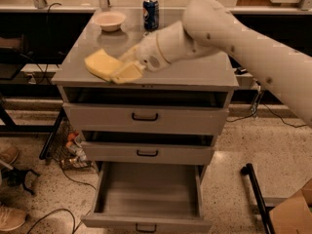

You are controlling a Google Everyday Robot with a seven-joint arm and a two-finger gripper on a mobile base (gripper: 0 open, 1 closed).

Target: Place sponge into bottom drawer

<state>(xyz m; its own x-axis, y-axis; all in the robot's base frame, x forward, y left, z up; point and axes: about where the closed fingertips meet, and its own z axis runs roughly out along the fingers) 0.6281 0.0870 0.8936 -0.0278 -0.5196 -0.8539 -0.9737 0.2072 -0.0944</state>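
The sponge (101,63) shows against the grey top of the cabinet (195,77), at about 8 o'clock of that top, close to the front edge and the left corner. The gripper (122,69) is at the sponge's 4 o'clock side, touching it and overlapping its near right corner; whether it is clamped on the sponge or only set against it cannot be told. The pale arm (234,38) reaches in from 3 o'clock, crossing the right half of the top and running out of view at the right edge. A small pale bowl (109,20) stands at 11 o'clock on the top, apart from the sponge, and a blue can (150,14) stands upright at 12 o'clock, just beside the bowl on its right. Below the top, the top drawer (145,118) is pulled out a little, and the middle drawer (146,152) likewise. The bottom drawer (146,194), at 6 o'clock in the view, is pulled out much farther than the other two, and its plain grey inside shows with nothing in it. A wire rack (61,143) stands on the speckled floor (234,145) at the cabinet's 9 o'clock, and a cardboard box (292,213) shows at 4 o'clock in the view.
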